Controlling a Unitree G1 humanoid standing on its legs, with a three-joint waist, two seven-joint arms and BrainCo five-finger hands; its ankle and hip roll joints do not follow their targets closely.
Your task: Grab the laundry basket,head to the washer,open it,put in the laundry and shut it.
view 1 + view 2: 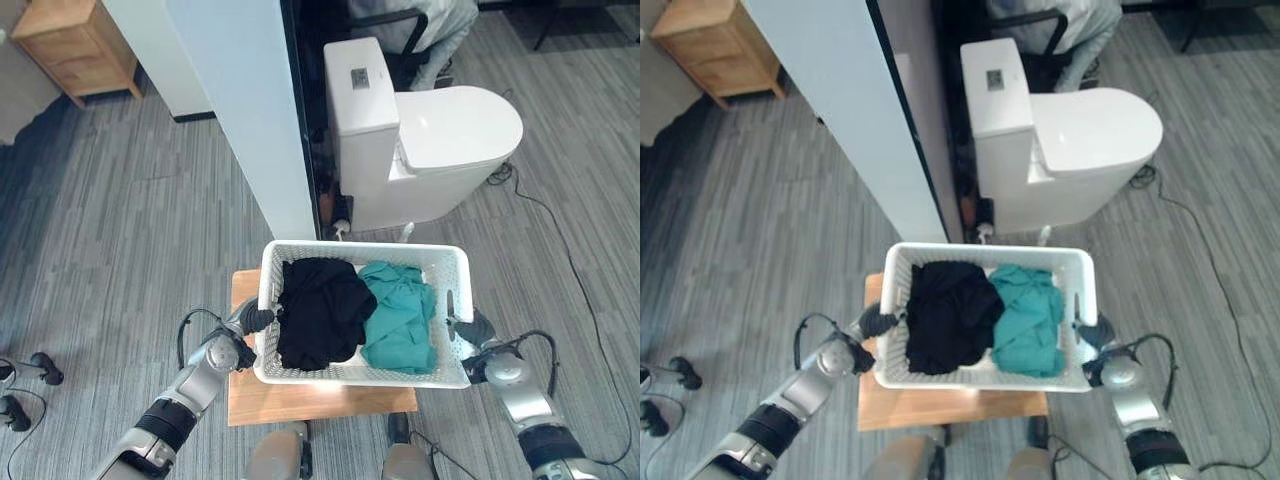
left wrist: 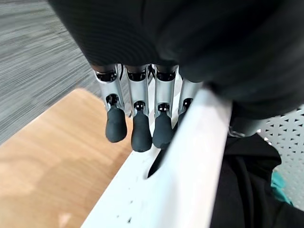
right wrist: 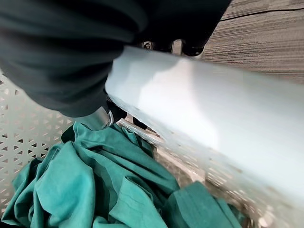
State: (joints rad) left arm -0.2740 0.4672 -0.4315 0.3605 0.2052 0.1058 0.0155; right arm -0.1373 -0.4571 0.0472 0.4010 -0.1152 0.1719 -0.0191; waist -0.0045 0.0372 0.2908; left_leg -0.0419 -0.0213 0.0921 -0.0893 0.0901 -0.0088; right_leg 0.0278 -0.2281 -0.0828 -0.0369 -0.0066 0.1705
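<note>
- At the basket's left end, the left hand (image 1: 252, 320) hooks the rim: its fingers (image 2: 137, 133) curl down the outer wall by the handle slot, with the thumb on the inside.
- At the opposite end, the right hand (image 1: 472, 328) clamps the right rim, its thumb tucked inside against the perforated wall and its other fingers hidden behind the rim.
- Between the two hands is the white laundry basket (image 1: 355, 378), held over a low wooden surface (image 1: 300, 402).
- Inside, next to the left hand, lies a black garment (image 1: 318, 310); next to the right hand lies a teal garment (image 1: 402, 315), the two touching.
- Beyond the basket, away from both hands, stand a white partition panel (image 1: 245, 110) and a white toilet (image 1: 420, 140).
- Far off to the left hand's side stands a wooden cabinet (image 1: 75, 45) on the grey floor (image 1: 120, 230).
</note>
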